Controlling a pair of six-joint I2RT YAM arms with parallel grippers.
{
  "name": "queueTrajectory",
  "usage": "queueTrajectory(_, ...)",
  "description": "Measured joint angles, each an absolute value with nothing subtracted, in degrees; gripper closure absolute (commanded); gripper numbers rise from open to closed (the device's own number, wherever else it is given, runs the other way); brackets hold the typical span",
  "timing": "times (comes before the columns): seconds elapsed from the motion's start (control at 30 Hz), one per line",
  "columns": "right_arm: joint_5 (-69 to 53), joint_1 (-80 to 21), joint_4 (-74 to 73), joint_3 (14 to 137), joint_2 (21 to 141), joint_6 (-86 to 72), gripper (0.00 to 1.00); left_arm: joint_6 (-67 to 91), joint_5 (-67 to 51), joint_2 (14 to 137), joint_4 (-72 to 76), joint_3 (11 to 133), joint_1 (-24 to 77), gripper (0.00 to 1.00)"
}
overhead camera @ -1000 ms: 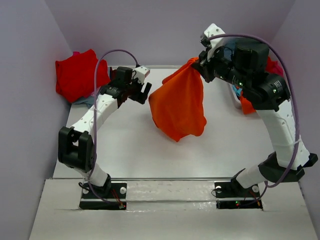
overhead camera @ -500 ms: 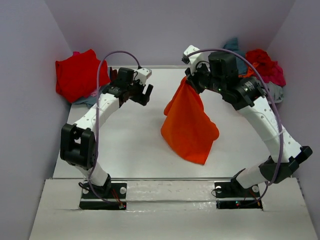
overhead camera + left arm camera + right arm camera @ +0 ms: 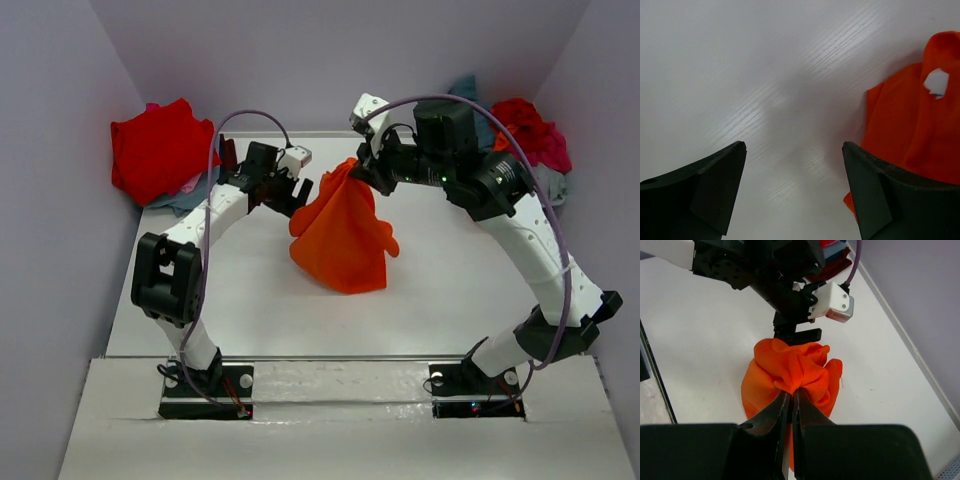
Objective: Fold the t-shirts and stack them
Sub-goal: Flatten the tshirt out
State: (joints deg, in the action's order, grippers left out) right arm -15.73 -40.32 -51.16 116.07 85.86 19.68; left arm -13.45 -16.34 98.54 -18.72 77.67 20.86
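A white table [image 3: 440, 300] with a faint wood-grain finish fills the middle of the top view. Pale lilac walls [image 3: 300, 50] close it in at nine, twelve and three o'clock. A lighter board [image 3: 330, 440] lies along its six o'clock edge. The light is soft and even.

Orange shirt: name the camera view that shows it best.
Top external: the whole orange shirt shows, hanging bunched from the right gripper. Right wrist shows only the pinched top between the fingers; left wrist catches one edge and a white tag.
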Motion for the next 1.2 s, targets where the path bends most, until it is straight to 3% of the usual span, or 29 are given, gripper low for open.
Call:
queueTrajectory(0.4, -17.87, -40.60, -53.98, 112.79, 85.78, 21.15, 0.93, -13.43, -21.47, 100.16, -19.14, 79.68, 21.78, 0.09)
queueTrajectory(0.67, -16.73, -40.60, -54.74, 113.95, 79.53, 22.26, 0.93, -13.43, -21.04, 101.51, -19.53, 79.70, 22.83, 0.09)
queueTrajectory(0.87, -13.02, -40.60, -49.80, 98.76, 76.42, 22.98, 0.93, -13.39, -19.14, 101.51, -19.42, 79.70, 23.16, 0.09)
queueTrajectory(1.2, -7.68, -40.58, -49.25, 84.20, 80.01, 22.50, 0.93, -13.37, -19.90, 101.49, -19.29, 79.70, 23.16, 0.09)
